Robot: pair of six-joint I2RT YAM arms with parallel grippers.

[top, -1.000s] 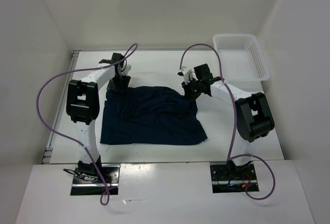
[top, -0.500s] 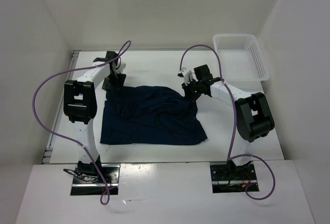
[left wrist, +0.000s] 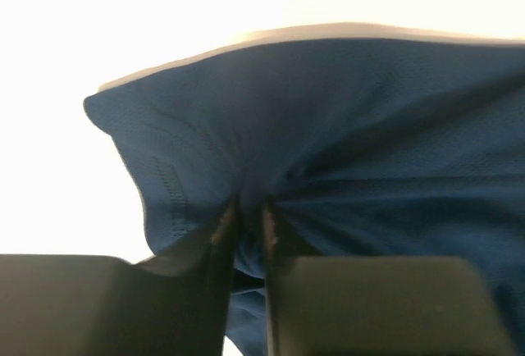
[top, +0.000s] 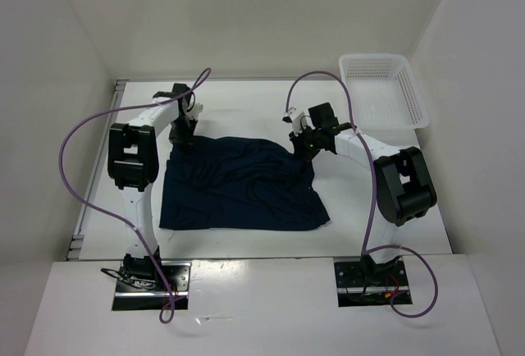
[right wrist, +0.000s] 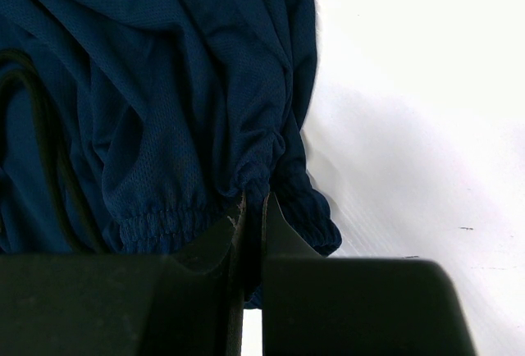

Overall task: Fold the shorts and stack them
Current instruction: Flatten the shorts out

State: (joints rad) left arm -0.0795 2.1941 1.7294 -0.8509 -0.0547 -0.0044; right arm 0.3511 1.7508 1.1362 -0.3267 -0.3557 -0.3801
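The dark navy shorts (top: 242, 185) lie spread on the white table between the two arms. My left gripper (top: 181, 136) is at their far left corner. In the left wrist view its fingertips (left wrist: 248, 215) are pinched onto a fold of the blue cloth (left wrist: 344, 143) near a stitched hem. At the far right corner sits my right gripper (top: 305, 148). The right wrist view shows it (right wrist: 254, 208) shut on the gathered elastic waistband (right wrist: 164, 221) of the shorts.
A white mesh plastic basket (top: 384, 89) stands at the back right of the table (top: 349, 179). White walls close in the table on the left, back and right. Purple cables loop off both arms.
My left gripper has shifted slightly along the far left corner of the shorts and closed onto the cloth. The right gripper has kept its hold and not moved.
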